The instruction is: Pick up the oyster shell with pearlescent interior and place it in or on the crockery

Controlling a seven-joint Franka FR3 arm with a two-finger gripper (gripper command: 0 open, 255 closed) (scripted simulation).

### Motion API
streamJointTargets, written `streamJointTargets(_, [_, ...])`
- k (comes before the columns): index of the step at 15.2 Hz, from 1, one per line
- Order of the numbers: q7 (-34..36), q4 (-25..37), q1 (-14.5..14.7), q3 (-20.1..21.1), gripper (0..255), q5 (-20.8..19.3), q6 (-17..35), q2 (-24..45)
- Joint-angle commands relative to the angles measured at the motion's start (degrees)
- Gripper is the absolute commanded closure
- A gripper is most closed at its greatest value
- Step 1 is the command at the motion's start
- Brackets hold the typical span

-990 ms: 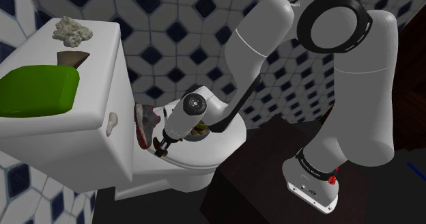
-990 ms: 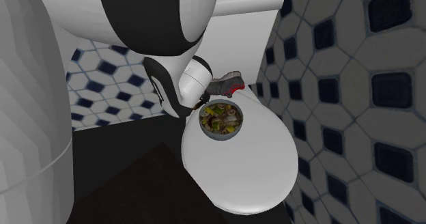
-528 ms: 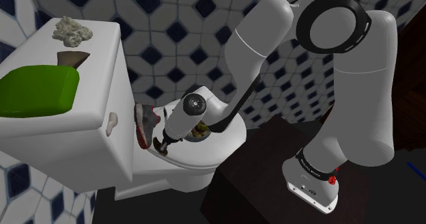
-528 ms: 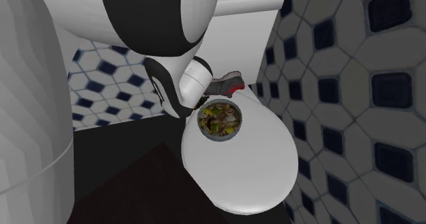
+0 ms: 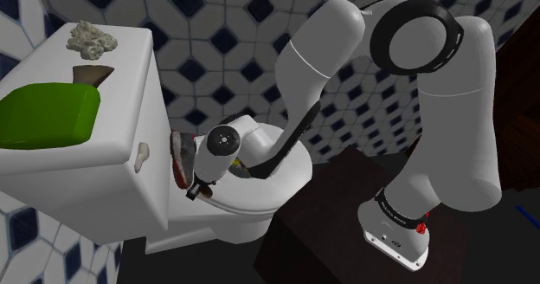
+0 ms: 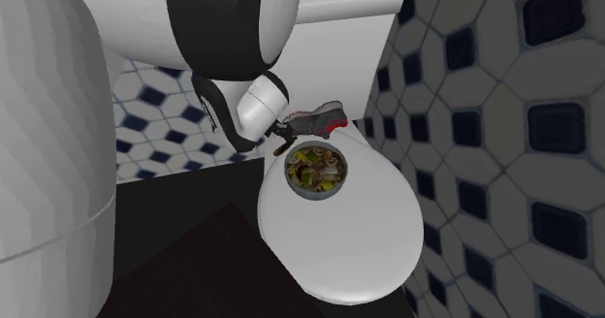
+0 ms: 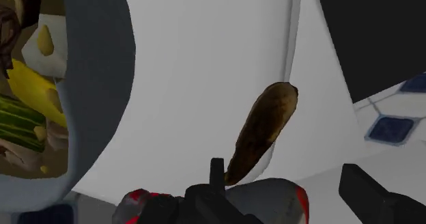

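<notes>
I hang low over the white toilet lid (image 6: 361, 237) with my gripper (image 7: 292, 180) spread wide and holding nothing, because the shell (image 7: 263, 128) lies flat on the lid and I judge I must straddle it before closing. It is a brown, elongated piece. Its narrow near end lies just beside one of my fingers (image 7: 217, 172), inside the gap, and its broader rounded end lies farther out at the lid's edge. Its long axis runs away from me, leaning a little toward my other finger, so my jaws stand roughly across its narrow width. The bowl (image 6: 316, 197), the goal, sits nearby on the same lid. A grey and red shoe (image 6: 318, 122) lies right under my hand, which I judge leaves little room.
</notes>
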Motion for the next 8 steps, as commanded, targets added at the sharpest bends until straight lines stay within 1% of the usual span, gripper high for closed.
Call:
streamJointTargets(1, [-4.5,12.6,2.7,3.4,0,19.3,-21.3,6.4])
streamJointTargets(2, [-4.3,14.8,2.8,3.9,0,20.1,-24.0,7.7])
streamJointTargets(8, [-3.3,16.5,2.9,2.4,0,18.2,-21.8,11.4])
